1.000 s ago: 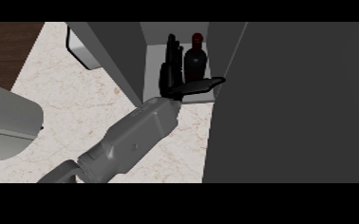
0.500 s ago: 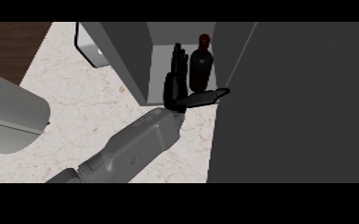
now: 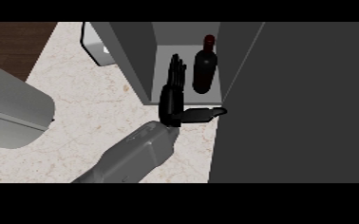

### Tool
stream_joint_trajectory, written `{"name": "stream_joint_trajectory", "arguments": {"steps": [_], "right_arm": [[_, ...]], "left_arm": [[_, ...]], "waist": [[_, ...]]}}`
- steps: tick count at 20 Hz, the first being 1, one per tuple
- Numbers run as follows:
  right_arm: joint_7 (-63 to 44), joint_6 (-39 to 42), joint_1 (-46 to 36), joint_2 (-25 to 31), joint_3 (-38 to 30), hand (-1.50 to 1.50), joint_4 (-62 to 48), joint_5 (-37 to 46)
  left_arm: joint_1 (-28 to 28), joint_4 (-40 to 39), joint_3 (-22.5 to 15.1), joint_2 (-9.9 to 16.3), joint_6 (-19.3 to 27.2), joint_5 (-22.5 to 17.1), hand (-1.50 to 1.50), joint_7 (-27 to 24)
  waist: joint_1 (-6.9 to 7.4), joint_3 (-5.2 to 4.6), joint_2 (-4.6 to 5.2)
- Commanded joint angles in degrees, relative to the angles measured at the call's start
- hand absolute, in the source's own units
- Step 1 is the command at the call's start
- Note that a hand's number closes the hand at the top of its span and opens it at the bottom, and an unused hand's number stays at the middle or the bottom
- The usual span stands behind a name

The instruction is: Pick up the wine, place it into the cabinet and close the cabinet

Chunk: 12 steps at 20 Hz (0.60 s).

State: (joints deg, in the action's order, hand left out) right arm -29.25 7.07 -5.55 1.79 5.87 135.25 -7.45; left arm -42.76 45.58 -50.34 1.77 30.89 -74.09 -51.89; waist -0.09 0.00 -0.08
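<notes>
The wine bottle (image 3: 204,71) stands upright inside the open cabinet (image 3: 133,57), and just beside it 1 hand (image 3: 172,99) has its fingers straight, holding nothing.

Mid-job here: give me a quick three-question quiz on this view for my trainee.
1. True or false: the wine bottle lies on its side on the counter.
2. The left hand is: A) curled round the bottle; B) open, fingers straight, beside the bottle; C) flat on the counter, far from the bottle.
3. Fill in: the bottle stands upright inside the open ____.

Key: 1. False. 2. B. 3. cabinet.
</notes>
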Motion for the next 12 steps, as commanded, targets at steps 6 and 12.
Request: {"name": "stream_joint_trajectory", "arguments": {"steps": [6,12], "right_arm": [[-1.03,0.97,0.06,1.86,-3.16,-1.5,1.29,-2.79],[1.42,0.19,1.08,0.9,-2.13,-1.5,0.93,0.91]], "left_arm": [[9.25,17.65,-0.78,9.09,-1.14,8.98,-1.5,6.08],[15.26,34.62,-1.83,15.81,2.84,13.99,-1.5,10.02]], "waist": [[0.36,0.02,-0.11],[0.55,0.02,-0.15]]}}
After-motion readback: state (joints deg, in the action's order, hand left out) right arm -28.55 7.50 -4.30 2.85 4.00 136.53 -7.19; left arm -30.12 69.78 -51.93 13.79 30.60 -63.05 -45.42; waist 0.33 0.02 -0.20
